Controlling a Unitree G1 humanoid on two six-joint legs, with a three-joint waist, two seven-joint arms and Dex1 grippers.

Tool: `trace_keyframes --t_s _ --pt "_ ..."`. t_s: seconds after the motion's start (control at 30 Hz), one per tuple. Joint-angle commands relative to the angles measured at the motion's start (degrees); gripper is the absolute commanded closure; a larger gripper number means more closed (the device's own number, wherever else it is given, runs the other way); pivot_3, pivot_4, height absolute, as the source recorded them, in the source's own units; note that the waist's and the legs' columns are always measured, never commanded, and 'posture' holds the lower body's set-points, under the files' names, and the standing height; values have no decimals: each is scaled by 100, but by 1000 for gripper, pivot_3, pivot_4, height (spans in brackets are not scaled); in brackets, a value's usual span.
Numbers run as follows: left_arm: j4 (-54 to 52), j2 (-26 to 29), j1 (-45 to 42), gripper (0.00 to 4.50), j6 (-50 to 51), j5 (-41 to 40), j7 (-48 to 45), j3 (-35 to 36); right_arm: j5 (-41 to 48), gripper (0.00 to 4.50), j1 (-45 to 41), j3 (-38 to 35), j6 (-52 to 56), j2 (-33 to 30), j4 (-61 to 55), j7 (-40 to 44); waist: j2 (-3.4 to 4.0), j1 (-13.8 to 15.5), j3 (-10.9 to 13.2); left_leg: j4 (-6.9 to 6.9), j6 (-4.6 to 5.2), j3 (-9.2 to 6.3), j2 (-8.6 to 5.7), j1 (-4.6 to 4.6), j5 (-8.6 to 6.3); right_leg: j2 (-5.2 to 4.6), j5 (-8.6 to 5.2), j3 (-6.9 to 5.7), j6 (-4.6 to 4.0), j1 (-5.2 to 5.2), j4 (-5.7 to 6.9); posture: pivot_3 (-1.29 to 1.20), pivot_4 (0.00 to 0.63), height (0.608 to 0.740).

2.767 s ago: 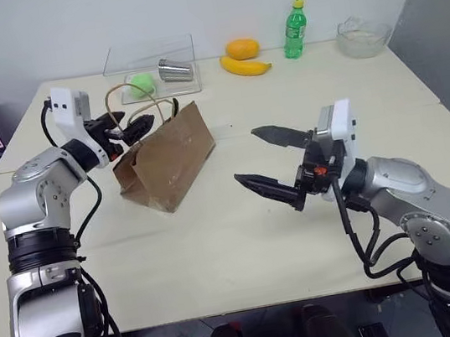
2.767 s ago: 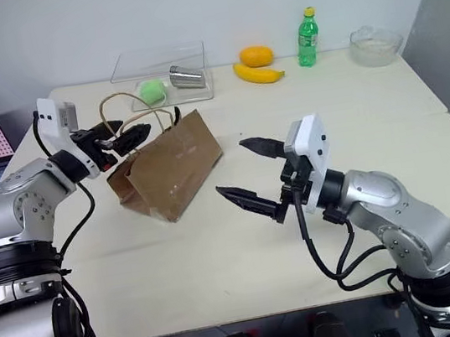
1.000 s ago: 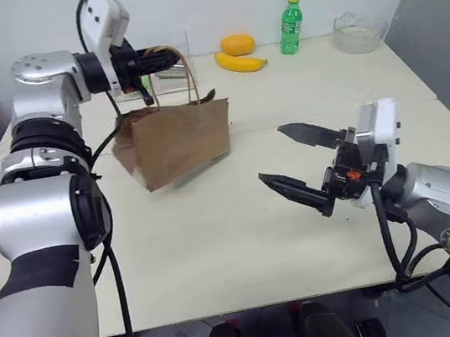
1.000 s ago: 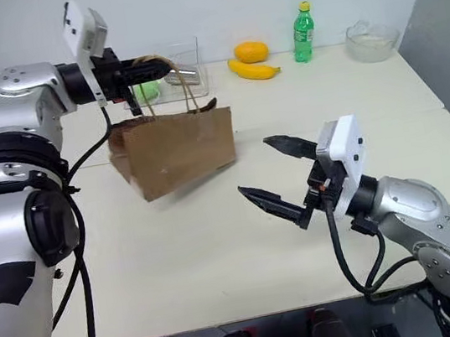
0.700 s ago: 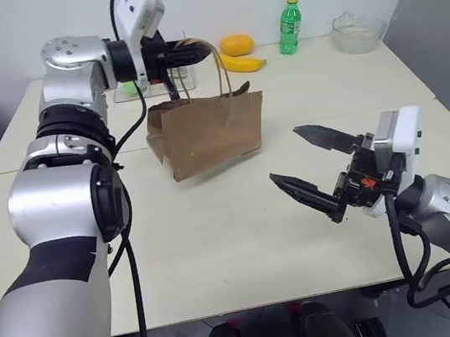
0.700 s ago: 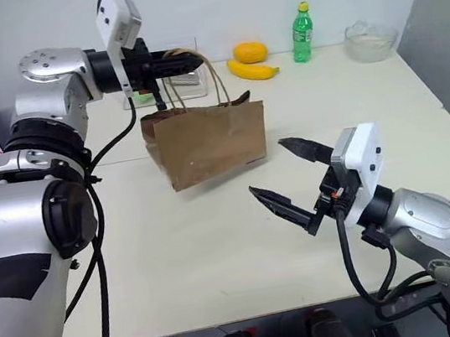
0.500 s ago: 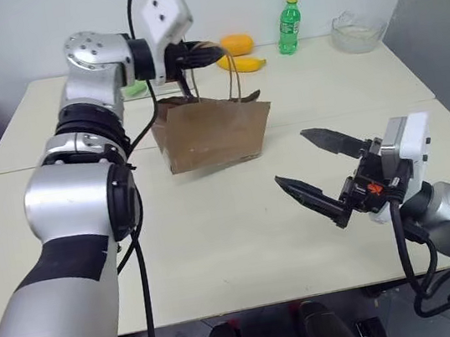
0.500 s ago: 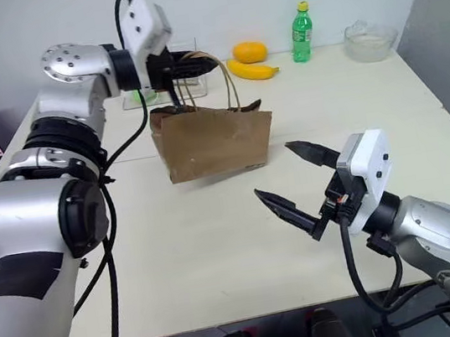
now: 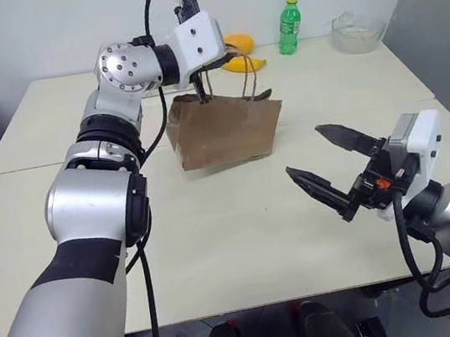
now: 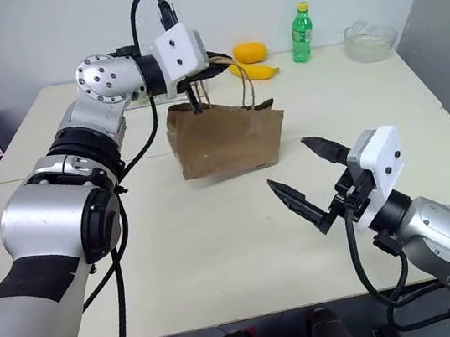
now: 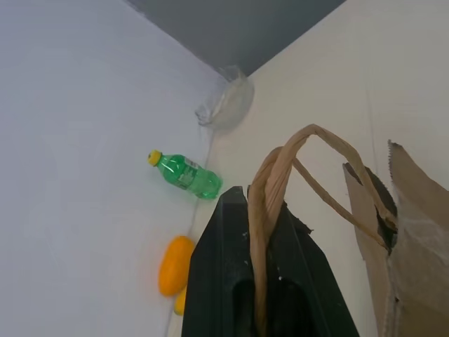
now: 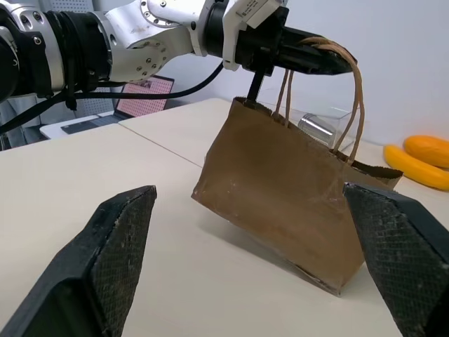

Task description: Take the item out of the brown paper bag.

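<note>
Kraft-brown paper bag [image 10: 228,141] hangs by its looped handles [image 11: 280,175] from my left gripper [image 12: 319,62], fingers clenched on them; its base sits at or just above the table [image 10: 220,245]. My right gripper [image 10: 304,175] waits well apart, fingers spread wide. Advice: hold the bag steady with its mouth upward, then enter from above. The item is unseen, presumably inside; the mouth's interior is hidden.

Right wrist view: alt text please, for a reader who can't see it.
The left gripper, shut on the looped handles, holds the creased brown paper bag over the beige table. The open right gripper faces the bag, apart from it.
</note>
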Motion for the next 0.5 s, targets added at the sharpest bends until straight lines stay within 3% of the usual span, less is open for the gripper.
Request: trace_keyframes --t_s 0.03,0.5 --pt "-89 -1 -211 4480 -228 -55 293 115 172 0 -5 -170 -173 -89 -486 -77 0 0 0 0 0 0 0 0 0 0 0 0 0 0 0 0 150 740" --pt "-57 -251 -112 4480 -664 130 1013 23 487 0 103 -326 -257 -343 -468 -294 0 4 0 13 2 0 -3 -1 -1 -1 1 1 2 6 3 0 150 740"
